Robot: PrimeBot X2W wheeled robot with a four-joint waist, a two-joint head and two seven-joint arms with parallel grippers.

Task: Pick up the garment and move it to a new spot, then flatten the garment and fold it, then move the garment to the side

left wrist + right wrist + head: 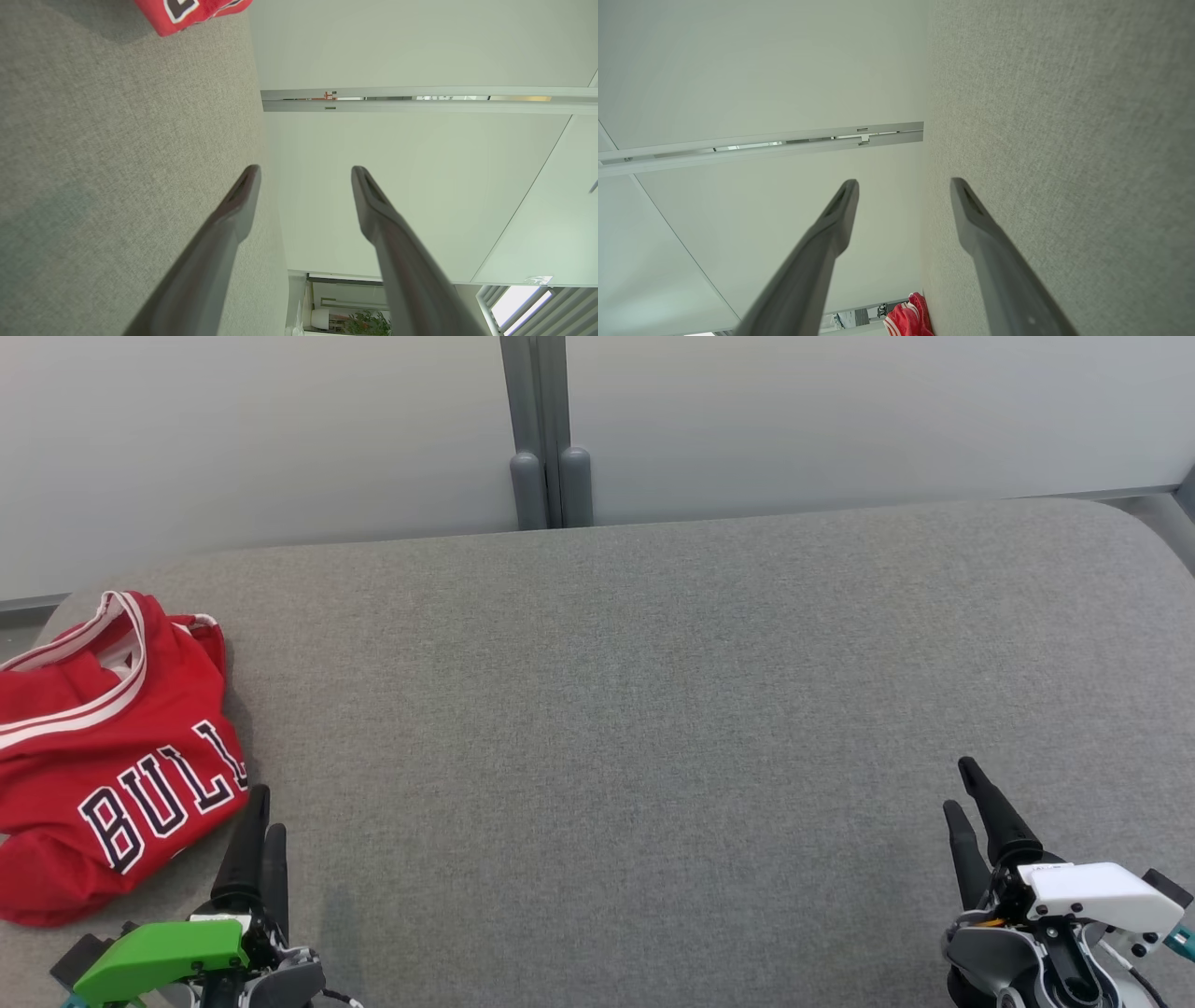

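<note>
The garment (112,756) is a red jersey with white trim and dark lettering, lying bunched at the left end of the grey padded surface (635,709). A corner of the garment (191,14) shows at the top of the left wrist view, and the garment (908,319) appears small at the bottom of the right wrist view. My left gripper (263,807) sits just right of the jersey's lower edge, open and empty. Open as well, my right gripper (962,786) hovers at the lower right, far from the cloth. Both wrist views show spread fingers with nothing between them.
Pale wall panels (840,411) stand behind the surface, joined by a grey post (549,439). The surface's far edge runs below them, with rounded corners at both ends. A potted plant (369,322) shows in the distance.
</note>
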